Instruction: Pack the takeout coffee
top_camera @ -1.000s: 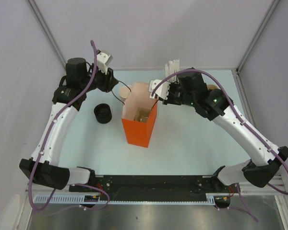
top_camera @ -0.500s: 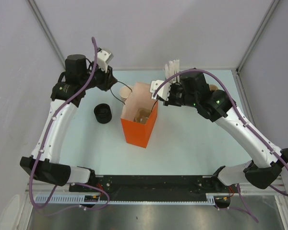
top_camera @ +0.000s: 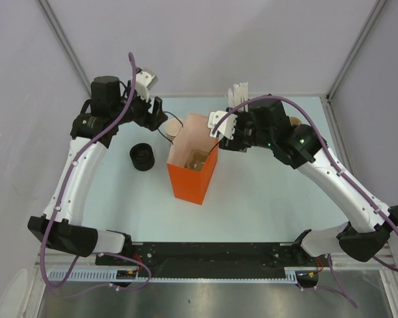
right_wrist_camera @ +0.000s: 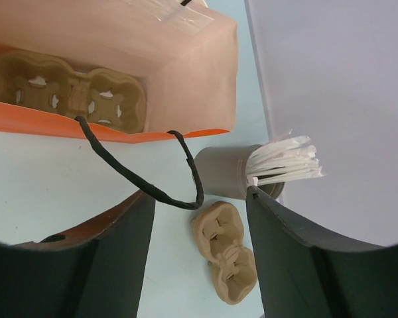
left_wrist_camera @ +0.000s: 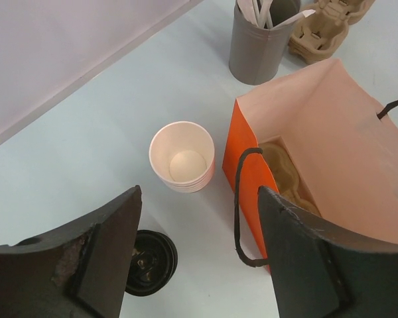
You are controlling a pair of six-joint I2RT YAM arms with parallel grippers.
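Note:
The takeout coffee is out of view in every frame. An orange paper bag point(top_camera: 189, 179) stands open mid-table with a tan pulp cup carrier point(right_wrist_camera: 73, 93) lying at its bottom. My left gripper point(top_camera: 158, 118) hovers at the bag's far left corner and is open; the black handle loop point(left_wrist_camera: 240, 205) hangs free just inside its right finger. At the bag's far right corner my right gripper point(top_camera: 220, 131) is open too, and the other handle loop point(right_wrist_camera: 152, 192) droops loose in front of its jaws, touched by neither finger.
A stack of lidless tan cups point(left_wrist_camera: 182, 159) stands left of the bag, with a stack of black lids point(top_camera: 142, 157) nearer me. A grey holder of white sticks point(right_wrist_camera: 225, 172) and a loose pulp carrier point(right_wrist_camera: 225, 258) sit behind the bag on the right. Walls enclose the table.
Both grippers have opened wider than half a second ago, and the bag handles now hang free. The arms have barely shifted and the bag stands where it was.

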